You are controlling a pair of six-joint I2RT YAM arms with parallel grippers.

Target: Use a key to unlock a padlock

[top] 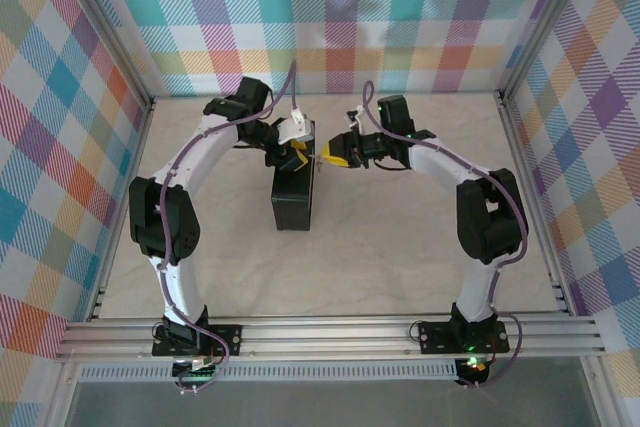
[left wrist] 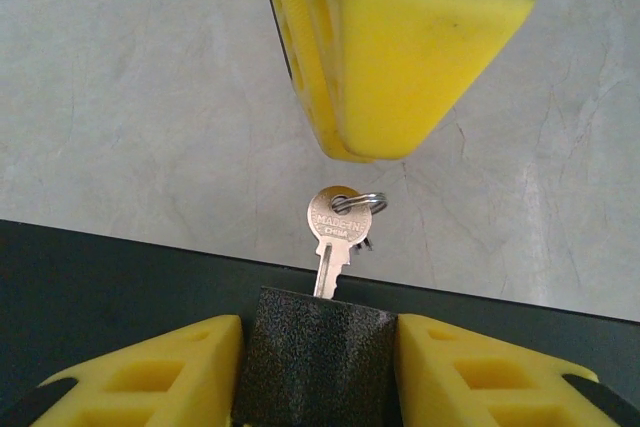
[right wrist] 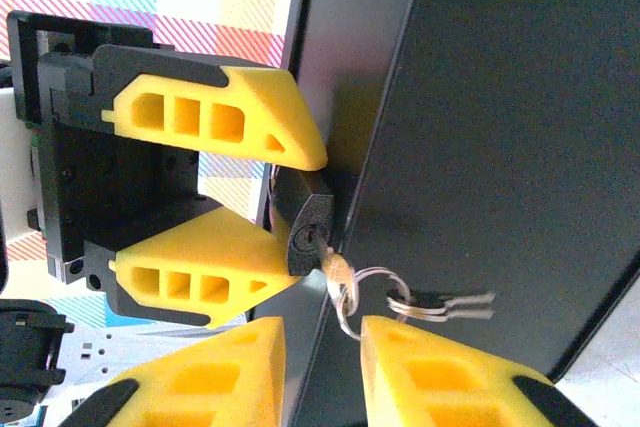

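Right up close, the yellow fingers (left wrist: 150, 377) of the left gripper (left wrist: 318, 342) sit on either side of the padlock (left wrist: 315, 367). They press flush against its dark, pebbly body and are clamped on it, as far as this angle tells. The padlock rests at the edge of the smooth black box (left wrist: 100, 297). The key (left wrist: 338, 232), brassy with a round stamped head, stands in the keyway, pointing away from those fingers. Moving right, the right gripper (right wrist: 322, 337) hovers just beyond the key head. Its wedge-shaped fingers are a narrow gap apart and grip nothing. A thin wire ring (right wrist: 350, 297) hangs between their tips, and spare keys (right wrist: 445, 304) dangle against the box's side. Underneath is a pale, mottled table (left wrist: 120, 97), and all around are pastel plaid walls (top: 330, 7).
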